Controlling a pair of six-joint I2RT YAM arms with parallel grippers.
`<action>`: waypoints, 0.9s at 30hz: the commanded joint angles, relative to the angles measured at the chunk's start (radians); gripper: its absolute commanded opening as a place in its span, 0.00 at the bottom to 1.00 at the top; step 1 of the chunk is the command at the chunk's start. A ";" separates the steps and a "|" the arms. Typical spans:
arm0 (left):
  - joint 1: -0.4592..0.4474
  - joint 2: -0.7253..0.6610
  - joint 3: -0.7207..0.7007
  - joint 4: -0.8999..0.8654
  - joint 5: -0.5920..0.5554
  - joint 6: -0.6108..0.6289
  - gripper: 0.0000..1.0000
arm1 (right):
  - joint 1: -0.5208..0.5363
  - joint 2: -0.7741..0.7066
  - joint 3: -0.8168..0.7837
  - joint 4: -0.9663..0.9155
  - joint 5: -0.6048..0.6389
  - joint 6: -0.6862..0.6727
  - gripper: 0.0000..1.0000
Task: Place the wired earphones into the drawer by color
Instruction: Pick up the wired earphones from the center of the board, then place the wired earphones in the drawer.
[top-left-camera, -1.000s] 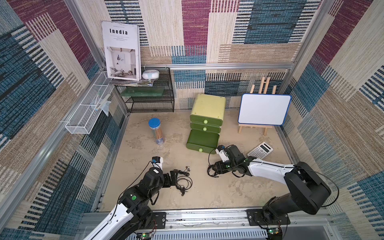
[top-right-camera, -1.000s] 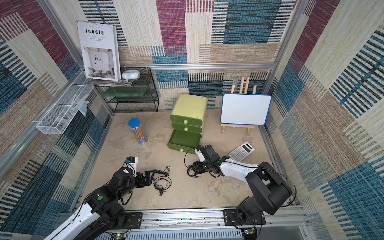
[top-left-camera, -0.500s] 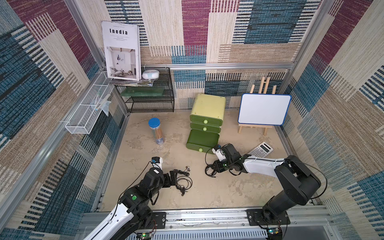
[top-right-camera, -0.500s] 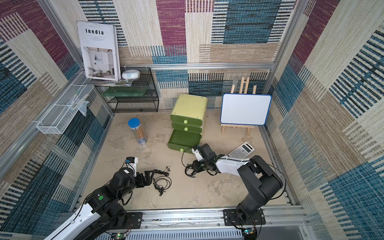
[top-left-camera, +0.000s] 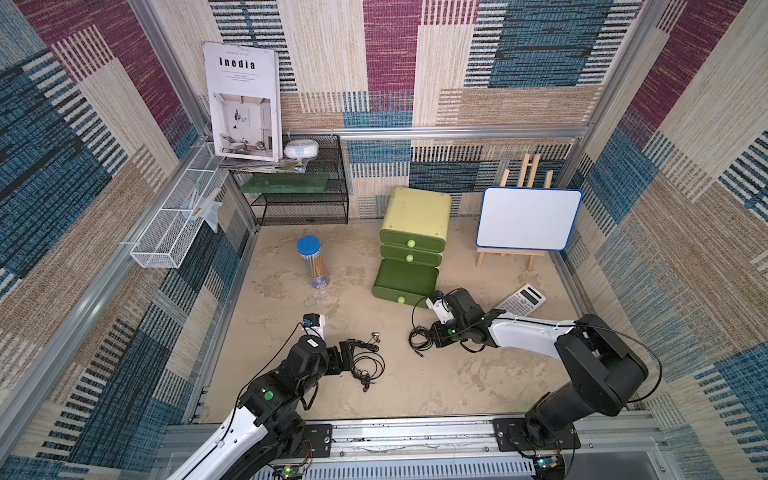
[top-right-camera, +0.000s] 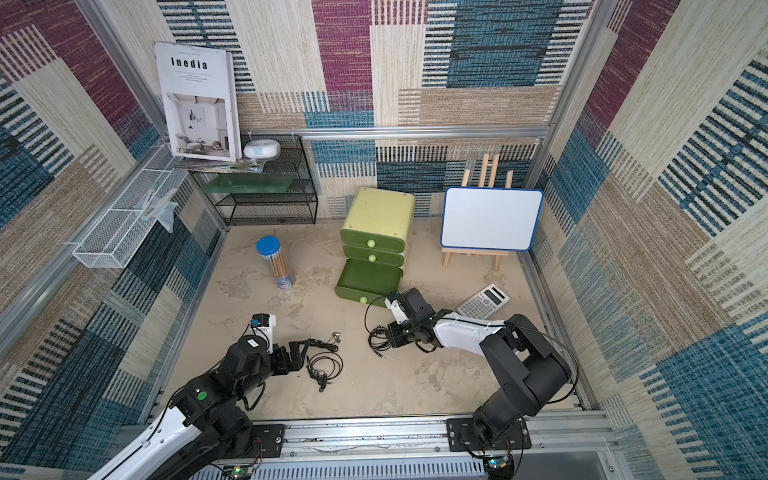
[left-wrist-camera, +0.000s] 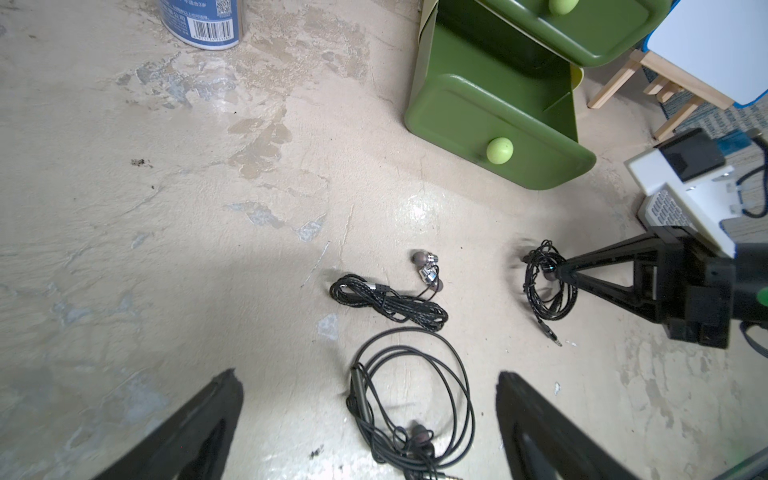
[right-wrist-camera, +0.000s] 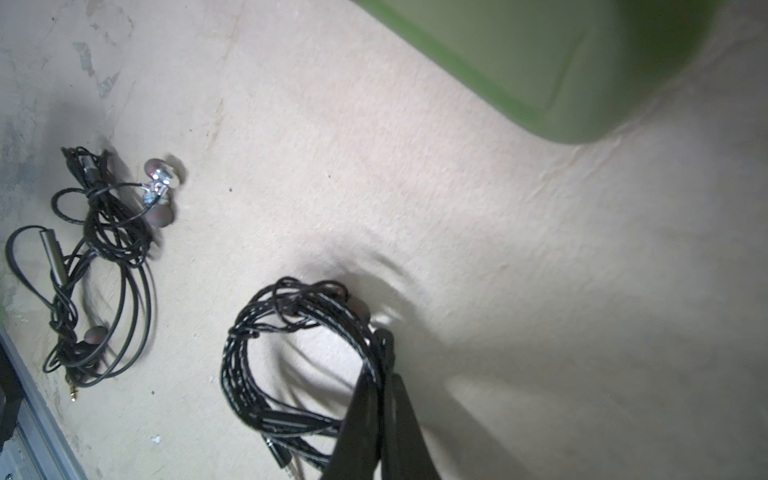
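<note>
Three black sets of wired earphones lie on the beige floor. My right gripper (right-wrist-camera: 384, 337) is shut on one braided coil (right-wrist-camera: 253, 357), pinching its cable between the jaws; both top views show this coil (top-left-camera: 419, 338) (top-right-camera: 378, 337) in front of the open bottom drawer (top-left-camera: 405, 279) of the green drawer unit. My left gripper (left-wrist-camera: 369, 376) stands open, well above the floor, with a thin black coil (left-wrist-camera: 419, 395) below and beyond its fingertips, untouched. Just beyond that coil lies a braided set with silver earbuds (left-wrist-camera: 388, 300).
A blue-lidded pencil canister (top-left-camera: 312, 266) stands left of the drawer unit. A calculator (top-left-camera: 522, 299) lies by the right arm, behind it a whiteboard on an easel (top-left-camera: 528, 218). A black wire shelf (top-left-camera: 299, 199) fills the back left corner.
The right gripper's jaws have closed on the black braided coil, and that arm has shifted a little to the left. The left arm has stayed still and open.
</note>
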 joint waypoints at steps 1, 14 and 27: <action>0.000 0.000 0.007 0.024 -0.014 0.008 0.99 | 0.001 -0.029 -0.006 -0.016 0.017 -0.003 0.03; 0.000 -0.019 0.002 0.035 0.002 0.013 0.99 | 0.000 -0.228 -0.022 0.022 0.098 0.032 0.00; 0.001 -0.035 -0.007 0.046 0.020 0.011 0.99 | 0.001 -0.303 0.066 0.088 0.308 0.064 0.00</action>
